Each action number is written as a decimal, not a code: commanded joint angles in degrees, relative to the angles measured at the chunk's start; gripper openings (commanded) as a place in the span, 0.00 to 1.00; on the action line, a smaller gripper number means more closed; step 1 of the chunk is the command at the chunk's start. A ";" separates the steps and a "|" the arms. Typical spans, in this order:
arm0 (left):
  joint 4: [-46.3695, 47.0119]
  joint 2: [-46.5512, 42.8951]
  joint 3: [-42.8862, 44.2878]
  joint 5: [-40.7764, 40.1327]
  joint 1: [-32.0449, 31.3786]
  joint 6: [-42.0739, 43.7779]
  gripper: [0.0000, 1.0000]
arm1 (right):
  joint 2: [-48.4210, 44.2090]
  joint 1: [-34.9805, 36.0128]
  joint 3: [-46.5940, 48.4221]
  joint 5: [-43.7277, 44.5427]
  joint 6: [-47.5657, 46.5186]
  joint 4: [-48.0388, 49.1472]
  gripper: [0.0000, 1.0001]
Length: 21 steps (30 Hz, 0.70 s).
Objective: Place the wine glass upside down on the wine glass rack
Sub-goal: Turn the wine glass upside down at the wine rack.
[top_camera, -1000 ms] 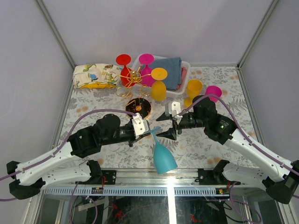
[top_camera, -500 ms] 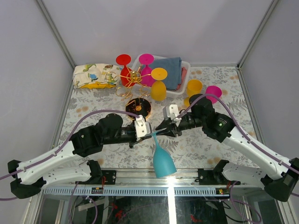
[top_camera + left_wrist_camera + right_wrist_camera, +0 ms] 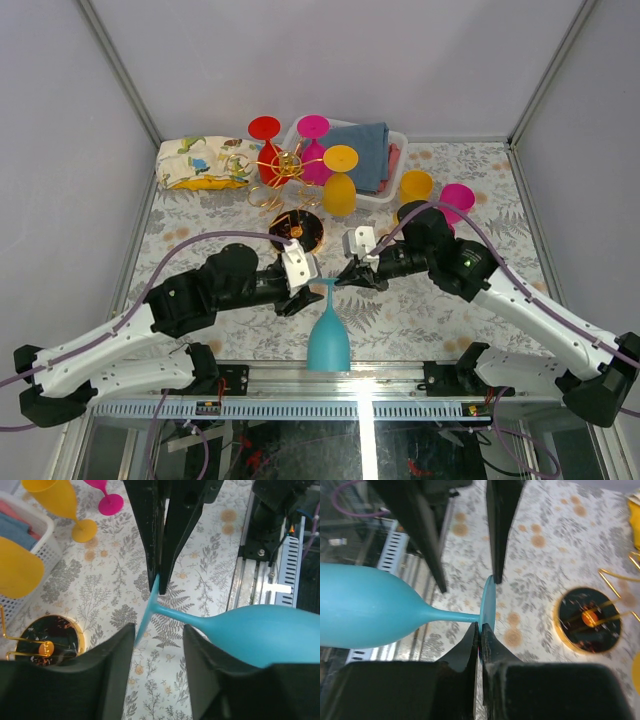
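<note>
there, teal wine glass (image 3: 328,340), slim stem, foot pinched in right claw (image 3: 479,629); left claw (image 3: 159,630) spread

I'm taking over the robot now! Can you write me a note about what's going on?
Left gripper: jaws open either side of the teal wine glass's foot, not gripping.
Right gripper: shut on the foot's rim; bowl points toward the table's near edge.
Wine glass rack: at the back, left of centre.
Done: glass lifted. Left: hang it upside down on the rack.
</note>
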 commanded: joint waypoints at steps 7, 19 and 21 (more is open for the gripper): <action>10.13 -5.31 -4.34 -12.90 -0.15 -15.22 0.63 | -3.91 0.22 0.47 19.44 0.23 -0.22 0.00; 14.95 -11.91 -10.61 -24.09 -0.09 -31.70 0.83 | -5.93 6.62 -3.73 44.59 4.24 6.79 0.00; 16.10 -12.23 -11.26 -23.44 -0.08 -32.82 0.83 | -5.91 7.80 -4.49 48.35 4.59 8.88 0.00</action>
